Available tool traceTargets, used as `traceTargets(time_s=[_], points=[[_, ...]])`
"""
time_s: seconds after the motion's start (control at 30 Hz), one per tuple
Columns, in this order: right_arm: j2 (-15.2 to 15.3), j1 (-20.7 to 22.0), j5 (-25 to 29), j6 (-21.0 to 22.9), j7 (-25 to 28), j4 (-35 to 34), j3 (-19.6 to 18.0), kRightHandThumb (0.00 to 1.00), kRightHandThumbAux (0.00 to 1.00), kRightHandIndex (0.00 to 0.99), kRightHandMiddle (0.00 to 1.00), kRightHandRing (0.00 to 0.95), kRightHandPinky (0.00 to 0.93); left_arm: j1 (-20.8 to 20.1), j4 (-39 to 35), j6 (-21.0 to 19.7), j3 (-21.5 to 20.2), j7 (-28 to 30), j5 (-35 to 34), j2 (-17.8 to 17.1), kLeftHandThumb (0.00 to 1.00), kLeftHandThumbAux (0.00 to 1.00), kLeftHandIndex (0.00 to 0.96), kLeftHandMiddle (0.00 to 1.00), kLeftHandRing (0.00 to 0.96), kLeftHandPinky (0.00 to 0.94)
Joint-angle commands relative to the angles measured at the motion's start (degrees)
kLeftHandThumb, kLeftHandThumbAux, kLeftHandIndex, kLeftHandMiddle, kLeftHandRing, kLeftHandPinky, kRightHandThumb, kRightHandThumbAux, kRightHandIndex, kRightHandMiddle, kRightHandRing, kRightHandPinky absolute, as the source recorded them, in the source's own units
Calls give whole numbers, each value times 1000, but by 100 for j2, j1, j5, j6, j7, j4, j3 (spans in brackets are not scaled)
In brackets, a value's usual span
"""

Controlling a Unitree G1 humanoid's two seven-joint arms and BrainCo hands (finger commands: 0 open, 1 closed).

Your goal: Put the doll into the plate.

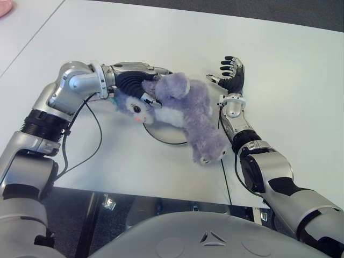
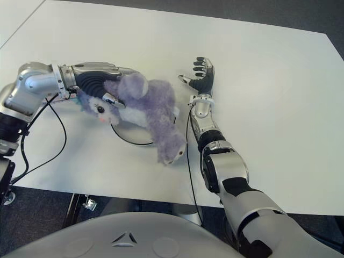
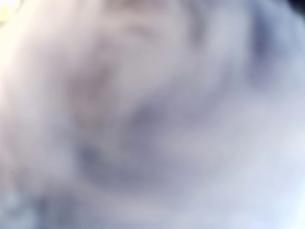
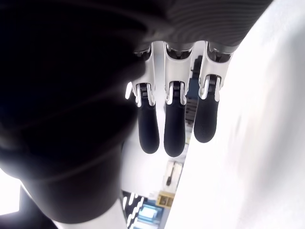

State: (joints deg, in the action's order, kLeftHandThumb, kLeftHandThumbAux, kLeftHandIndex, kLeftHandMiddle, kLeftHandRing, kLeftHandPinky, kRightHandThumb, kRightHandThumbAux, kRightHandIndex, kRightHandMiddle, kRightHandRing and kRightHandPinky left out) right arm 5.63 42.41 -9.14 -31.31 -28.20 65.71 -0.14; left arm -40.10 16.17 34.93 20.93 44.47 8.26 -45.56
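Observation:
A purple plush doll [image 1: 183, 110] with a white belly lies across a round pale plate [image 1: 161, 136] in the middle of the table; its head points left and its legs stick out past the plate's near right rim. My left hand [image 1: 134, 80] reaches in from the left with its fingers behind the doll's neck and shoulder and its thumb in front. Purple fur [image 3: 152, 114] fills the whole left wrist view. My right hand [image 1: 231, 75] stands just right of the doll, apart from it, with its fingers [image 4: 174, 124] spread and holding nothing.
The white table [image 1: 161, 37] stretches far back and to the right. A black cable [image 1: 97, 134] loops on it beside my left arm. A pink thing [image 1: 4, 8] shows at the far left corner. The table's front edge [image 1: 140, 192] runs just below the plate.

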Motion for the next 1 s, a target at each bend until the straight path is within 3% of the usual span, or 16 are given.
traceTargets(time_s=[0.03,0.5,1.0], points=[[-359,-1903,-390,316,-174,1073,300,21,998,282,359,379,406,-342,148,-163,12,1302,-722,-153,156,295,0,0,0,0],[-378,-1861,-374,367,-222,1081,378,103,998,289,373,402,431,-791,478,-237,-154,2260,-1178,-131,177,275,0,0,0,0],[-399,-1847,-450,357,-368,1089,490,184,998,293,373,406,415,-890,661,-240,-324,2359,-1203,30,250,280,0,0,0,0]])
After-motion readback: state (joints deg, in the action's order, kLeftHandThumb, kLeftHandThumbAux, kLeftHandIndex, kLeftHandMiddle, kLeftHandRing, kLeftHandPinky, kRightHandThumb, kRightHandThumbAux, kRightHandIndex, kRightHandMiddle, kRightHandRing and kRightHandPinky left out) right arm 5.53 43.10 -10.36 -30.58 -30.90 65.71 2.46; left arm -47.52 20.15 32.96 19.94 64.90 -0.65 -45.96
